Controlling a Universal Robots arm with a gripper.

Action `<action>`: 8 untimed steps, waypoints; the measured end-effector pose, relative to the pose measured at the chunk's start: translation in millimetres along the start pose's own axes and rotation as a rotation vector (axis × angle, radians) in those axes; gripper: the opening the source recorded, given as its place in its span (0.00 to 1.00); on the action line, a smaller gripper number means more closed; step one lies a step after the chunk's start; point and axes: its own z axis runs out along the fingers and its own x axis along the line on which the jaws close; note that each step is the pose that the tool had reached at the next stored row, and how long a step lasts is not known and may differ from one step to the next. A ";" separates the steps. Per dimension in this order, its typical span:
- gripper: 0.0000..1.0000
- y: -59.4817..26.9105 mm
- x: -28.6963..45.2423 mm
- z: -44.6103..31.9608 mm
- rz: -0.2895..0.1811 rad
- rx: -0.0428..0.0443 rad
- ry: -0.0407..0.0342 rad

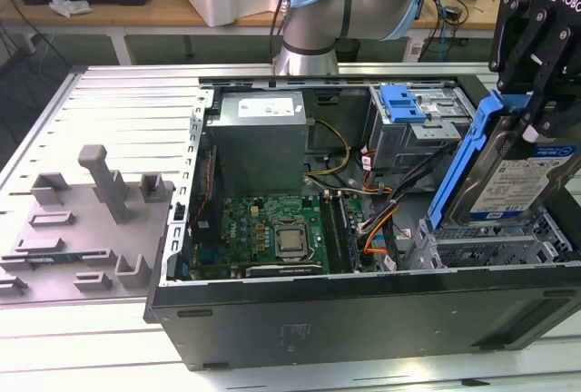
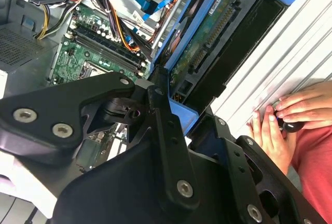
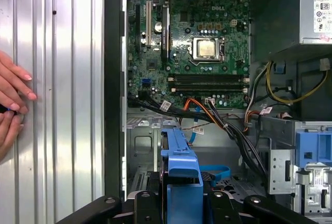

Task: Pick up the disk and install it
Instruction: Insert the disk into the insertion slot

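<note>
Centrally, the black jaws are opening around the upper, handle end of the disk point(image 1: 522, 188), a flat silver rectangular hard drive framed by blue plastic side rails. In the first wrist view the drive's blue end handle point(image 3: 181, 168) sits directly between the two black fingers. The disk stands at the exterior view's right, over the near corner of the open black computer case point(image 1: 363, 319). Its lower end meets the grey perforated metal drive cage point(image 1: 495, 245).

Its long axis is steep, with the handle end uppermost and leaning toward the exterior view's right. The white-and-blue label faces the near side. The second wrist view shows the opposite face, with its green circuit board point(image 2: 207, 42). The label's print is too small to read.

A green motherboard point(image 1: 272, 229) lies on the case floor. A blue plastic bracket point(image 1: 404, 102) sits on a second grey cage at the far side. The case rests on a ribbed silver metal counter point(image 1: 118, 111). A person's hands point(image 3: 10, 105) rest on that counter beside the case.
</note>
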 end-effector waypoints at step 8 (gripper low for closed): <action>0.37 -0.3 0.0 1.8 0.000 0.0000 0.0000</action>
